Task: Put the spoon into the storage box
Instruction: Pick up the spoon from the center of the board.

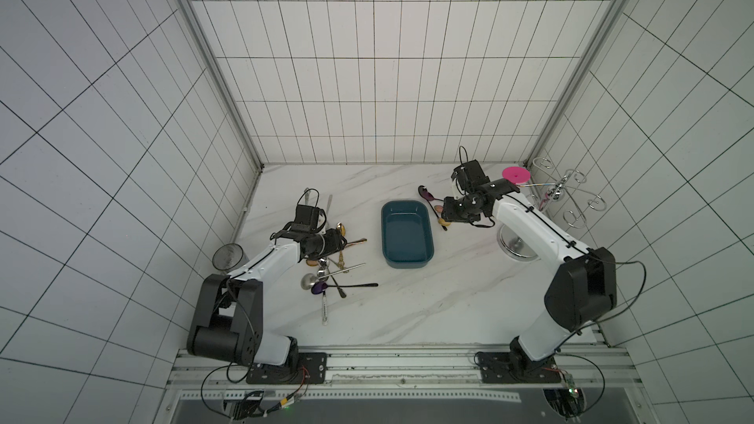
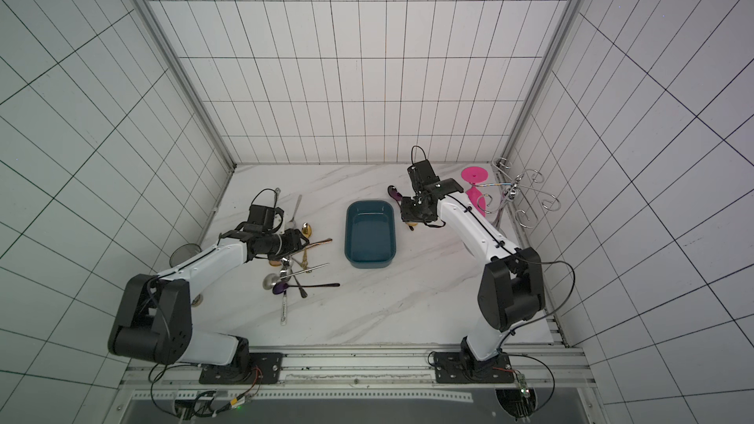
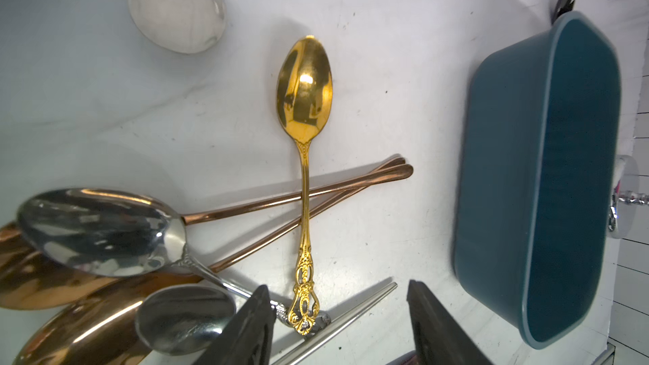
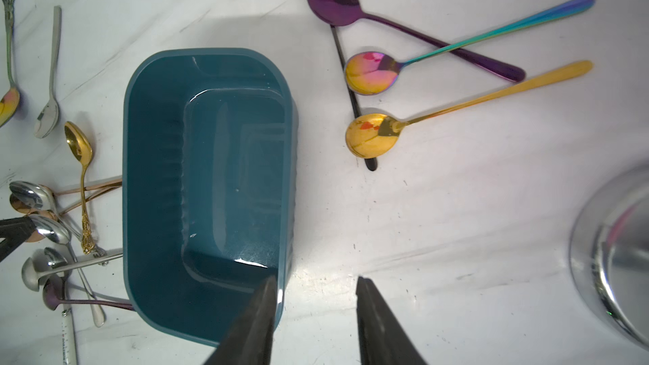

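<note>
White marble-look laminate, smooth and faintly veined, makes up the tabletop (image 1: 408, 320). At its middle sits the storage box (image 1: 406, 230), a shallow dark teal plastic tray with rounded corners, ribbed walls and a glossy floor. It holds nothing, so by the look of it no spoon has been stowed and the whole job remains.

The left gripper (image 3: 337, 286) hangs low over the heap of cutlery on its side of the box, jaws apart and empty, straddling the filigree handle end of the ornate gold spoon (image 3: 305, 89). That looks like the pick being lined up. The right gripper (image 4: 316, 279) is beside the box's rim, also spread and holding nothing.

The gold spoon is polished and mirror-bright. Its stem lies across two slim copper-toned handles (image 3: 316, 194), with a large silver spoon (image 3: 98, 229) close by. On the box's other side lie a purple spoon (image 4: 332, 0), an iridescent spoon (image 4: 372, 71) and a long plain gold spoon (image 4: 372, 135), crossing a black handle (image 4: 346, 61).
</note>
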